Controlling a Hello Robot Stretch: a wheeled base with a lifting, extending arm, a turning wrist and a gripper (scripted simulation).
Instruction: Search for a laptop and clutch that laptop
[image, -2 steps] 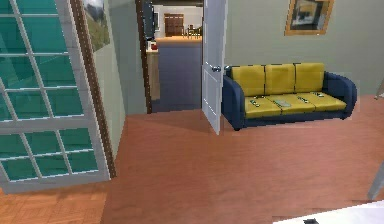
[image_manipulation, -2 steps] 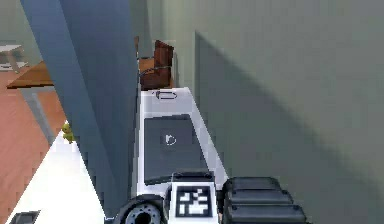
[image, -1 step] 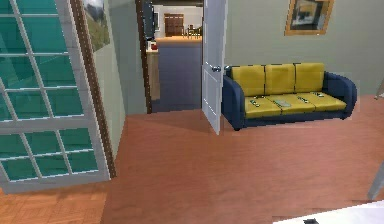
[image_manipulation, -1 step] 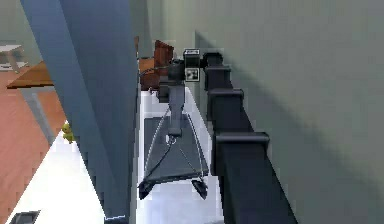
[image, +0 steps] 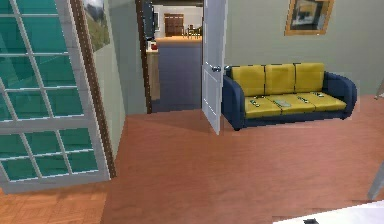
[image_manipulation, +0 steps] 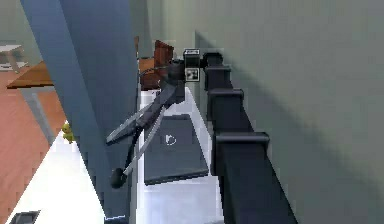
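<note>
A dark grey laptop (image_manipulation: 176, 152) lies closed and flat on a white tabletop (image_manipulation: 60, 190) in the arm side view. The arm's dark bar (image_manipulation: 238, 140) runs up along its right side to two white marker squares (image_manipulation: 193, 57). From there the gripper (image_manipulation: 116, 160) reaches down and to the left, and its thin fingers (image_manipulation: 140, 120) cross the laptop's left edge. I cannot tell whether it holds anything, since the laptop rests on the table right by the fingers.
A tall blue panel (image_manipulation: 80, 80) stands left of the gripper, with brown furniture (image_manipulation: 150, 65) beyond. The forward view has a yellow sofa (image: 288, 92), an open white door (image: 212, 90), a glass-paned door (image: 45, 95), wood floor (image: 200, 170) and a white table corner (image: 345, 212).
</note>
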